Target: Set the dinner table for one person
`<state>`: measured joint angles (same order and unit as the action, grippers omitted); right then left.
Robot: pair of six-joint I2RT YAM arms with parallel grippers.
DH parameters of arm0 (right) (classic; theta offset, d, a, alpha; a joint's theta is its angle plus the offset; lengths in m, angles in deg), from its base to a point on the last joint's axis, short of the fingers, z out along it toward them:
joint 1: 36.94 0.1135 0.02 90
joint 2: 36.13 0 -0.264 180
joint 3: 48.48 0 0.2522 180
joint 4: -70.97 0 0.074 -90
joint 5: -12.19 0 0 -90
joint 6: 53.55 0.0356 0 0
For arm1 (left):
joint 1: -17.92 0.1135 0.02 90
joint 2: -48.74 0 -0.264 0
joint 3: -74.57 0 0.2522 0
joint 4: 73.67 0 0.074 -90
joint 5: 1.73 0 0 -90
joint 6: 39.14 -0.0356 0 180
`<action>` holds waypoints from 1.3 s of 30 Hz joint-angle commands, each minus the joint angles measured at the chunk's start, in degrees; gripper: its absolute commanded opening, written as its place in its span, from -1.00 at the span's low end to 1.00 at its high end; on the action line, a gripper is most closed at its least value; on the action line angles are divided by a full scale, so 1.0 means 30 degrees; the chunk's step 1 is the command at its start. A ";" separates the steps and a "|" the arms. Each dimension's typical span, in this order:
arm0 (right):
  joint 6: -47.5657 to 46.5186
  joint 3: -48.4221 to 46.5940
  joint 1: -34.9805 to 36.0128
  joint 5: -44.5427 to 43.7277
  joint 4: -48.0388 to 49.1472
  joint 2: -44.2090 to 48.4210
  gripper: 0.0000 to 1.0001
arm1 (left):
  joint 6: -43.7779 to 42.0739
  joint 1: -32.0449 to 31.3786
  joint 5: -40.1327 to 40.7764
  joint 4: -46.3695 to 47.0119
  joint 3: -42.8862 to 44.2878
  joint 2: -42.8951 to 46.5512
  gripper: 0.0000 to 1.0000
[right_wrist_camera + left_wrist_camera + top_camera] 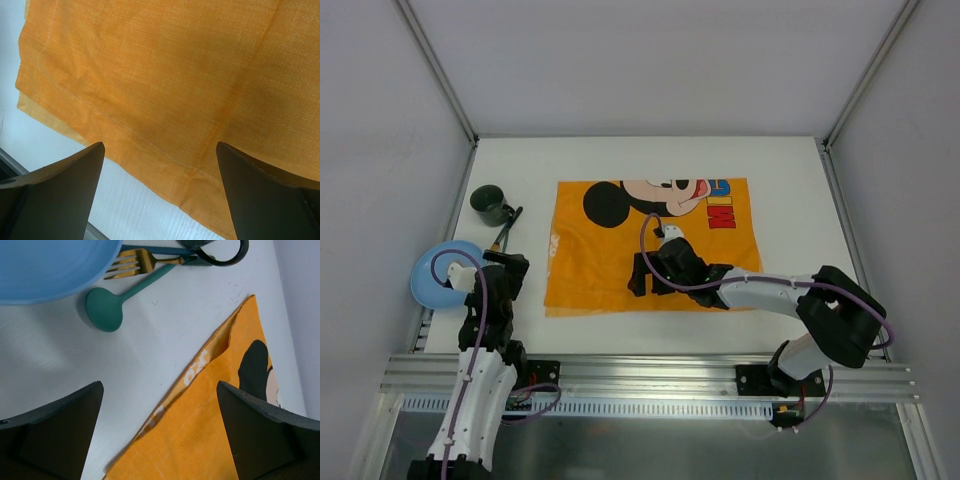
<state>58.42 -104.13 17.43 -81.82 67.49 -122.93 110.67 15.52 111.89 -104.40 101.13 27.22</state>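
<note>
The dinner table point(790, 200) is a white top with an orange cartoon-mouse placemat point(650, 245) spread in its middle. At the left lie a blue plate point(438, 277), a dark green mug point(492, 204) and cutlery point(505, 233). My left gripper point(507, 265) hovers open between the plate and the placemat's left edge. Its wrist view shows the plate point(50, 260), a gold fork point(135, 264), a teal spoon point(106, 307) and the placemat's corner point(220, 410) between the fingers. My right gripper point(648, 282) stands open over the placemat's near edge point(165, 75), holding nothing.
An aluminium rail point(650, 372) runs along the near edge, where both arm bases are bolted. Grey walls close in the left, right and back. Bare white tabletop point(135, 205) shows just below the placemat's near hem.
</note>
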 commanded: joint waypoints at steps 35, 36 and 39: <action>-0.0969 -0.4169 0.0773 -0.0419 -0.2869 -0.2265 0.99 | 0.1564 1.5912 -1.0681 0.6823 -0.4149 -0.4748 0.98; -0.0910 -0.4375 0.0860 -0.0450 -0.3016 -0.2556 0.99 | 0.1857 1.6118 -1.0714 0.7554 -0.4149 -0.5157 0.98; -0.0909 -0.5137 0.1270 -0.0772 -0.3572 -0.2997 0.99 | 0.2209 1.7289 -1.1561 1.0155 -0.5055 -0.7089 0.98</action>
<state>55.85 -116.09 20.10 -82.04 59.51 -130.89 115.55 65.16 80.87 -79.97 93.17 10.04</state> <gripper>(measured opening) 0.993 0.990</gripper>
